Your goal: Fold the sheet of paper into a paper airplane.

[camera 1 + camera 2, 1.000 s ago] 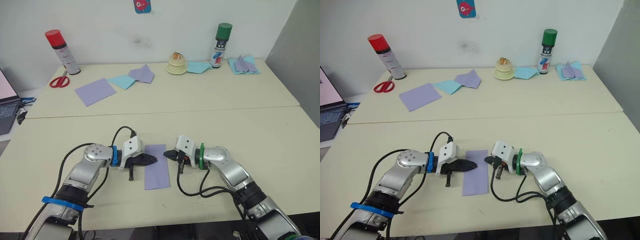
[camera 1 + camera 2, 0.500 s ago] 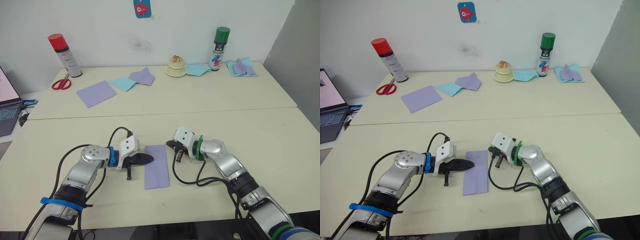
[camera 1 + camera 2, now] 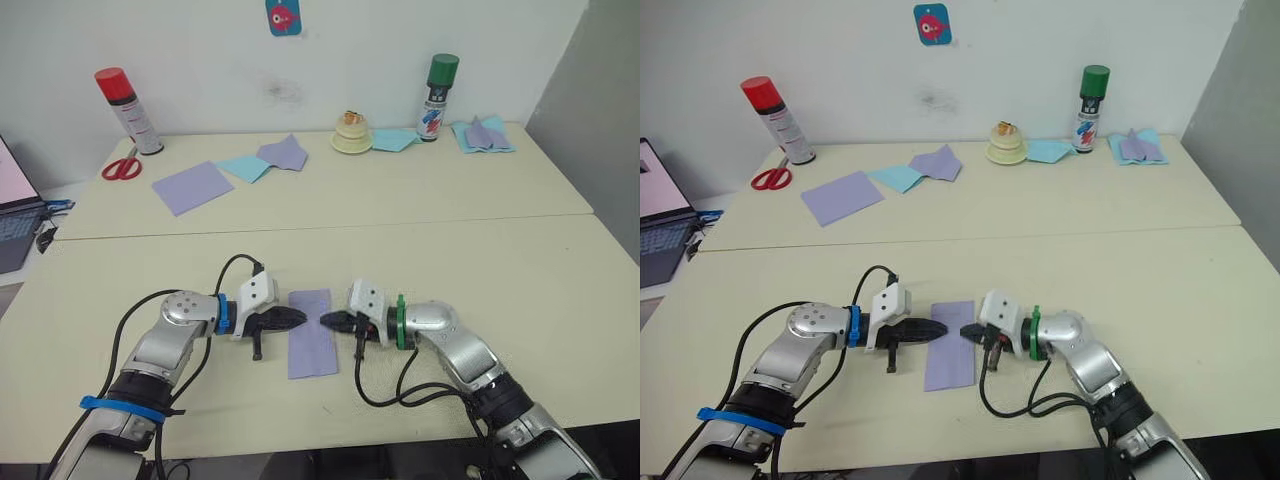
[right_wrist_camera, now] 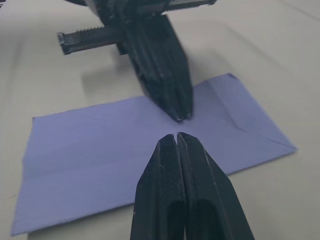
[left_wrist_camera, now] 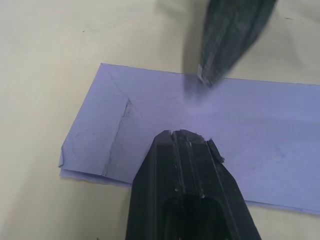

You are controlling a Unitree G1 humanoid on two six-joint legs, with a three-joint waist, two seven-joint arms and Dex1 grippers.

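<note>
Left eye view: a thin lavender sheet of paper (image 3: 310, 333), folded lengthwise into a narrow strip, lies flat on the pale cream surface (image 3: 520, 270) in the lower centre of the frame. The left gripper (image 3: 297, 319), two black fingers pressed together, comes in from the left and rests its tip on the strip's left edge. The right gripper (image 3: 327, 320), also with its fingers together, comes in from the right, its tip at the strip's right edge. The two tips face each other across the paper, near but apart.

Left wrist view: the left gripper's joined fingers sit on the lavender paper, beside a small diagonal crease at one corner of the strip; the right gripper's tip hovers above the paper just opposite.

Along the far edge of the surface, in the upper part of the frame, stand a red-capped spray can (image 3: 126, 108) at upper left with red-handled scissors (image 3: 121, 168) beside it, a smooth lavender square (image 3: 193, 186), a light-blue sheet (image 3: 243, 165) overlapped by a lavender pointed piece (image 3: 281, 152), a cream tiered, cake-like ornament, and a green-capped spray can (image 3: 437, 95) at upper right.
</note>
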